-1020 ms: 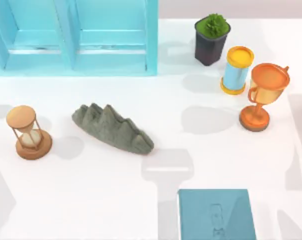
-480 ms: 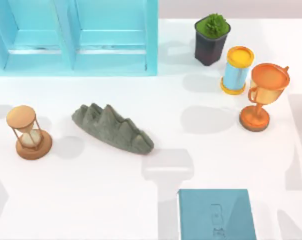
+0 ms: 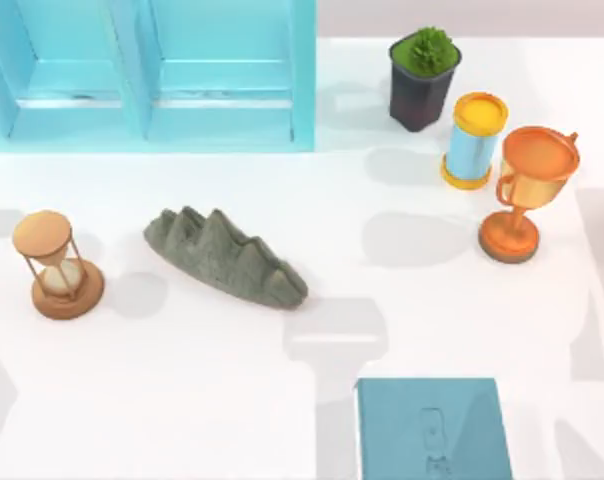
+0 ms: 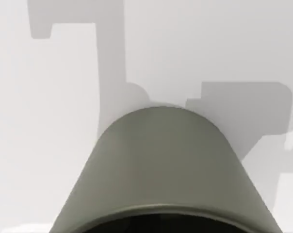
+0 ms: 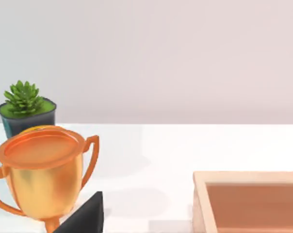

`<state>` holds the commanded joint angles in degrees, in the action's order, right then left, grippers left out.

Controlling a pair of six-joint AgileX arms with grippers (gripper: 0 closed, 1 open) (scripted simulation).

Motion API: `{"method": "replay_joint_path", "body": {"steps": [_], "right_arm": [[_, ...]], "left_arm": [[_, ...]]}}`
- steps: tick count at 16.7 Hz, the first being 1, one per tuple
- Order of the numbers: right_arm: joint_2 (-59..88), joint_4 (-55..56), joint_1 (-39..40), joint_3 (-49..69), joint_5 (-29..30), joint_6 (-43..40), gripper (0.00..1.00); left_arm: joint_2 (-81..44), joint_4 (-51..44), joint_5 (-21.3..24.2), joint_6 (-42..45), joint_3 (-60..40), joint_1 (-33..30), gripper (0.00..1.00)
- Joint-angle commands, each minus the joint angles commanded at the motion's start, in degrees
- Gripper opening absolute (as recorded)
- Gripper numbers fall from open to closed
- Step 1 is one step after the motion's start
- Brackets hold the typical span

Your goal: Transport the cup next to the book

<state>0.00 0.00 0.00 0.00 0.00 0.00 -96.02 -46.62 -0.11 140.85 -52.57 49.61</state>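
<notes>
The cup (image 3: 527, 190) is an orange-gold trophy with two handles. It stands upright at the right of the table, and it rises close by in the right wrist view, cup (image 5: 42, 170). A dark part of my right gripper (image 5: 83, 216) sits just beside the cup's stem. The book (image 3: 432, 428) is flat and teal-blue with a faint small figure on its cover. It lies at the front edge, right of centre, well apart from the cup. In the left wrist view a grey-green rounded body (image 4: 161, 170) hangs over bare white table.
A blue canister with a yellow lid (image 3: 474, 140) and a potted plant (image 3: 424, 75) stand just behind the cup. A light-blue cabinet (image 3: 147, 70) spans the back left. A grey jagged rock (image 3: 225, 258) and an hourglass (image 3: 54, 265) are at the left. A wooden tray (image 5: 248, 194) lies near the cup.
The shadow at the table's front left edge has shifted a little. None of the objects has moved.
</notes>
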Motion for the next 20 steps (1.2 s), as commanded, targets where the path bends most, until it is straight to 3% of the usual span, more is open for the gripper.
{"method": "replay_joint_path", "body": {"steps": [6,16,20], "right_arm": [[0.0,0.0,0.0,0.0,0.0,0.0,1.00],[0.0,0.0,0.0,0.0,0.0,0.0,1.00],[0.0,0.0,0.0,0.0,0.0,0.0,1.00]], "left_arm": [[0.0,0.0,0.0,0.0,0.0,0.0,0.02],[0.2,-0.2,-0.1,0.1,-0.2,0.0,0.00],[2.2,-5.7,0.0,0.0,-3.6,0.0,0.00]]}}
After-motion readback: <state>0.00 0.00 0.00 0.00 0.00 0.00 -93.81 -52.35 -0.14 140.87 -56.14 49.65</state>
